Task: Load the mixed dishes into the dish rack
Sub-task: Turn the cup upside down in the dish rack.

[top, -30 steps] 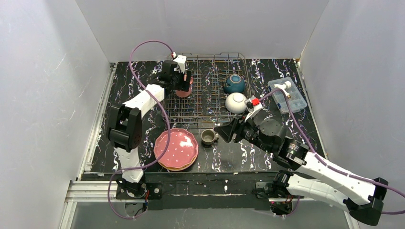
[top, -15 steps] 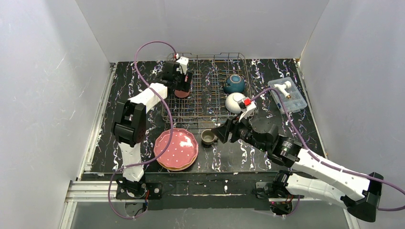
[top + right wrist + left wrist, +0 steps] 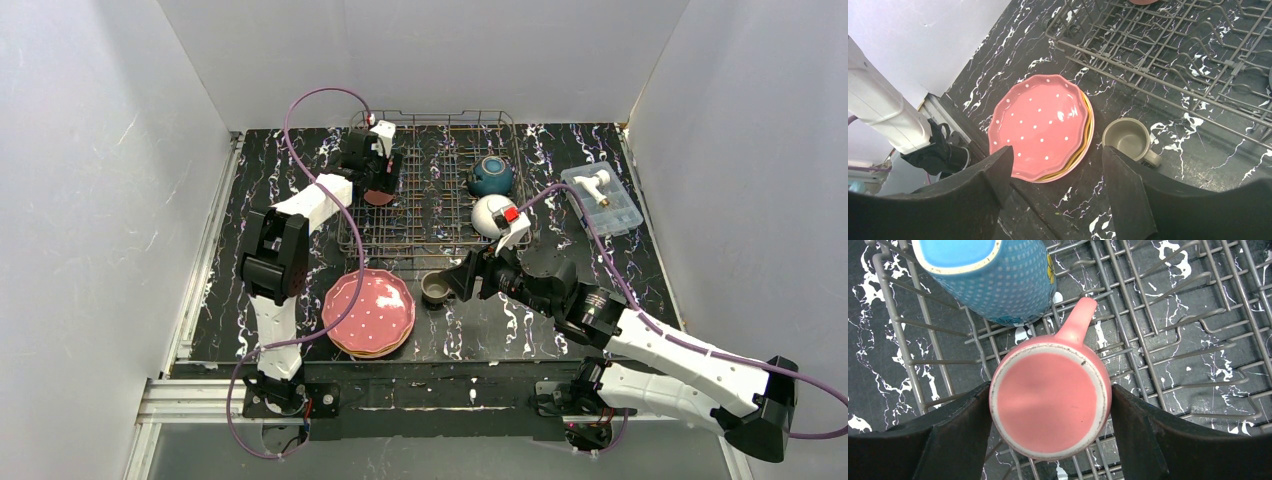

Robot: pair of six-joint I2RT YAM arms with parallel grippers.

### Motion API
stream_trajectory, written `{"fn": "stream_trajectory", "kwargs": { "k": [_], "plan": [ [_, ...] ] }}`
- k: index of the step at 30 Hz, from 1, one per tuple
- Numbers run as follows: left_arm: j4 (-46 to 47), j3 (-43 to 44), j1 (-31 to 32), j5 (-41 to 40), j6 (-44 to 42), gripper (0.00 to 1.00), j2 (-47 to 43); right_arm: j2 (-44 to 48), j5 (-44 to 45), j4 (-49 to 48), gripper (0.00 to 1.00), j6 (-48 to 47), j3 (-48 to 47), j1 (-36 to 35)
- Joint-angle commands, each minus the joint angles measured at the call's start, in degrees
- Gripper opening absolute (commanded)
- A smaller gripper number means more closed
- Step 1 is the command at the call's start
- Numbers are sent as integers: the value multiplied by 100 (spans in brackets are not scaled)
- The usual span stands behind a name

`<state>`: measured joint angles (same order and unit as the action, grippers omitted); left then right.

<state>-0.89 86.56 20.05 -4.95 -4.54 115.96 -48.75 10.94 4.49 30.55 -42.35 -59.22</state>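
Left tool [image 3: 1050,390] clamps the upturned pink ceramic mug [image 3: 1050,405] inside the grey wire dish rack [image 3: 1173,335] (blue dotted mug [image 3: 993,280] crowding just ahead). Right tool [image 3: 1057,155] gapes wide and empty to the right of the scalloped pink dotted plates [image 3: 1040,120], with the grey-olive mug [image 3: 1125,140] just beside its right finger.

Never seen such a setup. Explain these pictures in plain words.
Two robot arms are bolted at the near edge of a black marbled table. One picture looks down from above; the other two come from a camera on each wrist. On the table stand a wire dish rack, a stack of dotted plates, pink on top, a grey-olive mug and a clear box. A teal bowl, a white bowl and a blue mug sit in the rack. The left tool grips a pink mug, bottom up, in the rack. The right tool is open and empty, near the grey-olive mug.
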Motion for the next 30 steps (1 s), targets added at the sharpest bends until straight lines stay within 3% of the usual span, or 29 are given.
{"fn": "stream_trajectory", "kwargs": {
  "k": [1,11,18,30],
  "plan": [
    [217,301,15,-223,-116,31,-126,68,53,-307,75,-84,-221,20],
    [275,187,7,-270,-154,73,-293,57,33,-317,81,-49,-238,24],
    [246,168,14,-270,-164,97,-369,85,59,-229,85,-40,-286,24],
    [170,104,12,-163,-85,98,-623,105,98,2,91,-82,-433,25]
  ]
}}
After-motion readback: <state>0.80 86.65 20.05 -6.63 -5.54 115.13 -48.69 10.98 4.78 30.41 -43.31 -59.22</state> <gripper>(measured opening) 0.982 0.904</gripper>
